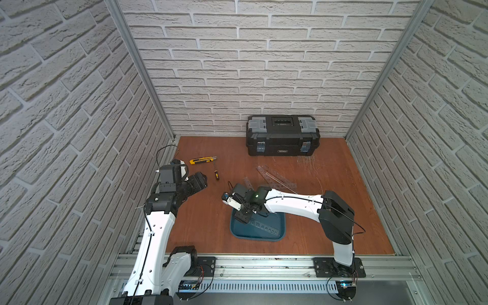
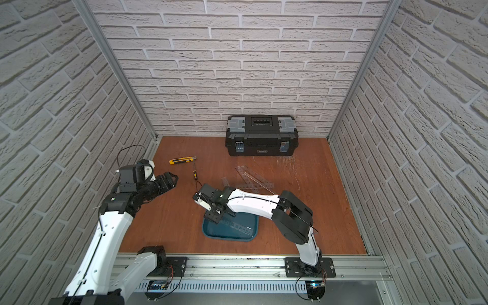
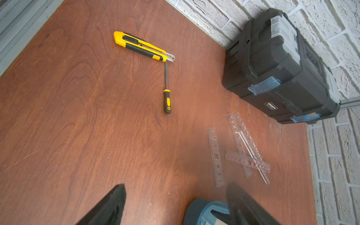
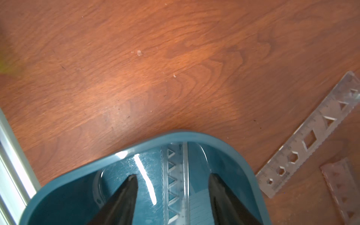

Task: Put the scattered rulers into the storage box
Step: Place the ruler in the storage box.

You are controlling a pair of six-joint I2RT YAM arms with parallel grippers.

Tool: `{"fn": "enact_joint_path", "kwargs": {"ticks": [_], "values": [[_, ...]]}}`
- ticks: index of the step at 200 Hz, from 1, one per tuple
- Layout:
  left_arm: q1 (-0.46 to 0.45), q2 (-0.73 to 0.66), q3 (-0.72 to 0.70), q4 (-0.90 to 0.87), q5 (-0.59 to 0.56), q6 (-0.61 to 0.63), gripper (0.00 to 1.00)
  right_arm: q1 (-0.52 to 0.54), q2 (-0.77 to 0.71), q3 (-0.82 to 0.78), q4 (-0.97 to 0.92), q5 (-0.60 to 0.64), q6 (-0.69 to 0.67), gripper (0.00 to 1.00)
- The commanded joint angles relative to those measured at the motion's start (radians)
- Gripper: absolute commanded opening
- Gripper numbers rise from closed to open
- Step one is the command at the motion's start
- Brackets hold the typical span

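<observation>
Right gripper [image 4: 173, 176] hangs over the tray [image 4: 175, 136] with its fingers spread. One ruler [image 4: 175, 161] lies flat on the tray floor between them, touching neither finger as far as I can see. In both top views that ruler [image 1: 265, 227] runs slantwise across the tray, one end under the gripper by the far-left corner, the other toward the near-right corner. Tray sits near the desk's [image 1: 211, 224] front edge, a bit left of the middle.

Other rulers are on the desk just past the tray's far side. There's a lone ruler [image 3: 216, 157] aimed roughly at the far edge. Beside it is a pile [image 3: 247, 148] of a few overlapping, most pointing toward the toolbox [image 1: 282, 134] with one laid across.

Left gripper [image 3: 176, 185] is up off the desk by the left edge, jaws wide apart, holding nothing. Knife [image 1: 202, 160] and screwdriver [image 1: 216, 173] lie toward the far-left corner, screwdriver tip right at the knife's blade end. Toolbox stands at the far edge against the back wall.

Desk is reddish-brown wood grain, scratched in front of the toolbox. White brick-look walls [image 1: 237, 66] on three sides, aluminium posts [image 1: 137, 68] in the corners.
</observation>
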Motion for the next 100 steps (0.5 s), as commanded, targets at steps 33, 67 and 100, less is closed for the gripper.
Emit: {"fn": "enact_joint_path", "kwargs": {"ticks": [33,67,100], "values": [[0.005,0.001,-0.009,0.039,0.009,0.003,0.85,0.008,-0.108,-0.007,0.046,0.04,0.002,0.68],[0.006,0.012,0.016,0.021,0.001,0.03,0.85,-0.003,-0.165,-0.025,0.077,0.065,0.01,0.68],[0.006,0.036,0.06,0.022,0.004,0.058,0.85,-0.058,-0.268,-0.07,0.137,0.092,0.056,0.67]]}}
